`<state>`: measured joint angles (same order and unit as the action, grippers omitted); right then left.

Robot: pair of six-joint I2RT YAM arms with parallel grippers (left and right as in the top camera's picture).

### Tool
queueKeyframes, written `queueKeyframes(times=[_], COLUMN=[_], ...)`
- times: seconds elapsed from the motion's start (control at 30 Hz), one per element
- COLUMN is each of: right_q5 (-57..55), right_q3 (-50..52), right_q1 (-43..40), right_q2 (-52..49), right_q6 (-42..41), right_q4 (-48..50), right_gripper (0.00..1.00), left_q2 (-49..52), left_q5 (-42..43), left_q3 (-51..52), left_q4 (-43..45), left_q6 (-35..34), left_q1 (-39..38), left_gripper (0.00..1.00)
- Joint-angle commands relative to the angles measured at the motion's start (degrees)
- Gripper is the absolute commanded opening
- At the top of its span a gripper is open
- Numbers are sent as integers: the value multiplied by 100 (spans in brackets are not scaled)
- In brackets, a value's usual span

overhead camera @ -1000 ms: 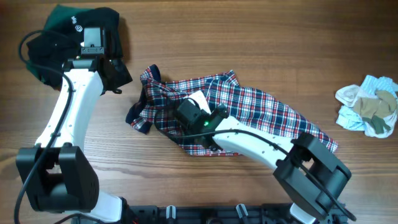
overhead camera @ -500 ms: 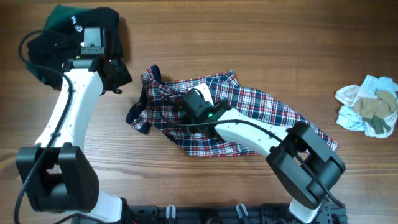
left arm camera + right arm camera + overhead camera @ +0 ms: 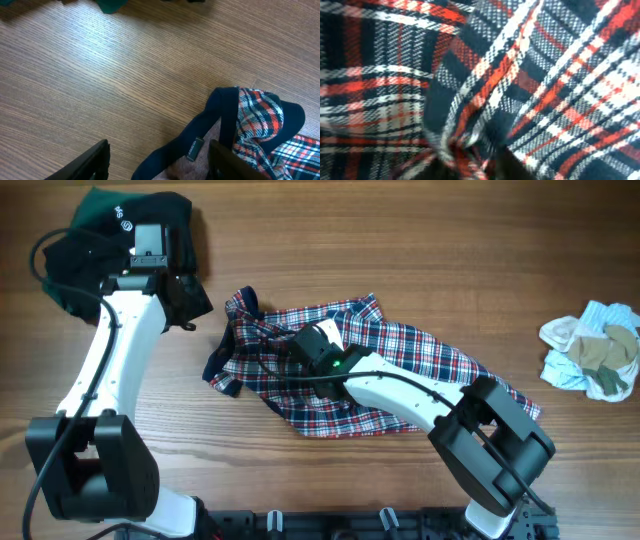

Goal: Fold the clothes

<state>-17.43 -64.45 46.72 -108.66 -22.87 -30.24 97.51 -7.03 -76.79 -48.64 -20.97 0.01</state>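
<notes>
Since a second ago the right gripper [image 3: 297,343] has been pushed further onto the plaid top [image 3: 420,355] and pressed shut on a fold bunched between its jaws (ready for lifting, probably), while the left gripper [image 3: 159,165] is kept spread, the navy trim [image 3: 220,115] lying just ahead.

The sleeveless garment [image 3: 410,345] lies across the middle of the table [image 3: 450,240], stretching toward the lower right. A heap of clothing [image 3: 90,230] sits in the upper left corner. A crumpled bundle of cloth [image 3: 590,350] lies at the right edge, well apart from the garment. The right gripper [image 3: 302,345] rests on the garment's left half.
</notes>
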Motion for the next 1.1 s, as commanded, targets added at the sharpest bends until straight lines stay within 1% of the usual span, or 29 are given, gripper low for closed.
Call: queueKeyframes(times=[0.0,0.13,0.2,0.33,0.4,0.57,0.6,0.67,0.8,0.87,0.97,1.07], right_q5=[-426,-463,-411,-129,149,295,433,446,442,455,466,315], right_q3=[-59,-181,-415,-793,-988,-1370,-1456,-1475,-1473,-1473,-1473,-1473], right_q1=[22,22,0,-326,-728,-1591,-1912,-2234,-3016,-3477,-3998,-4341], right_q2=[-33,103,251,568,721,765,765,765,763,763,763,719], right_q6=[-107,101,474,645,922,1388,1567,1668,1696,1764,1967,1991], right_q4=[-33,-107,-234,-328,-326,-236,-44,214,728,1134,1569,1762], right_gripper=[4,4,4,4,4,4,4,4,4,4,4,4], left_q2=[48,48,48,48,48,48,48,48,48,48,48,48], left_q5=[11,11,11,11,11,11,11,13,13,13,13,17], left_q3=[-72,-72,-74,-72,-72,-72,-72,-74,-72,-72,-72,-72], left_q4=[-4,-4,-4,-4,-4,-4,-4,-7,-4,-4,-7,-4], left_q6=[-92,-92,-92,-92,-92,-92,-92,-92,-92,-92,-92,-94], left_q1=[15,15,15,15,15,15,15,15,15,15,15,11], left_gripper=[63,63,63,63,63,63,63,63,62,60,60,60])
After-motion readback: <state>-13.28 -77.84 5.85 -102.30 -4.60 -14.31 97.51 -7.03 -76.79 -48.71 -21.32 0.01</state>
